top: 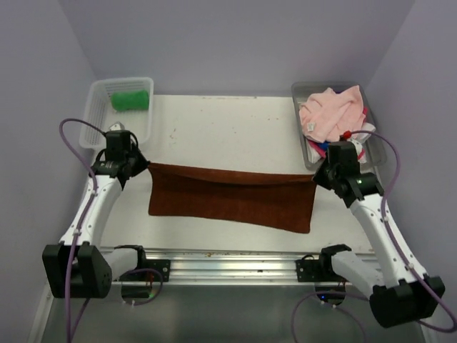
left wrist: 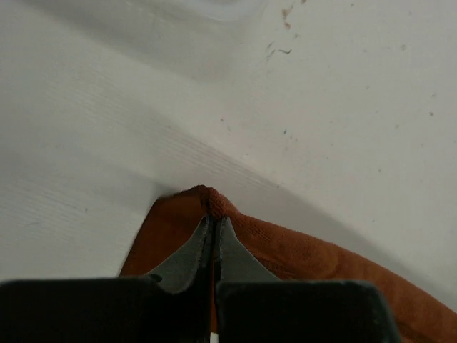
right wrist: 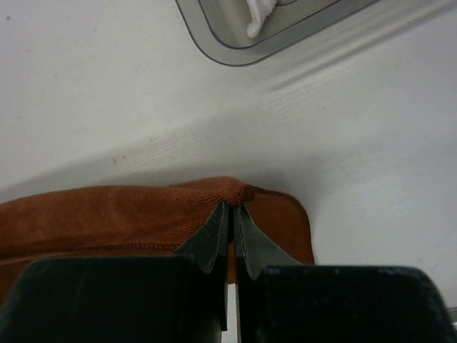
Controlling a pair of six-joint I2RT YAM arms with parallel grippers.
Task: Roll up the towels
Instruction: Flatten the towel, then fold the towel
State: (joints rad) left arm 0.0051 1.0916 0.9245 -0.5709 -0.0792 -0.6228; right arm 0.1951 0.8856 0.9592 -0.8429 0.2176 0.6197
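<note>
A rust brown towel (top: 232, 200) hangs stretched between my two grippers over the middle of the table, its lower part lying on the surface. My left gripper (top: 145, 165) is shut on the towel's left top corner (left wrist: 207, 200). My right gripper (top: 318, 174) is shut on the right top corner (right wrist: 239, 193). A bright green towel (top: 131, 99) lies in the white mesh basket (top: 96, 118) at the back left. A pale pink towel (top: 330, 114) lies heaped on other towels in the clear grey tray (top: 303, 93) at the back right.
The grey tray's corner (right wrist: 235, 50) shows in the right wrist view just beyond the held corner. The metal rail (top: 228, 266) carrying the arm bases runs along the near edge. Purple walls close in the table on three sides.
</note>
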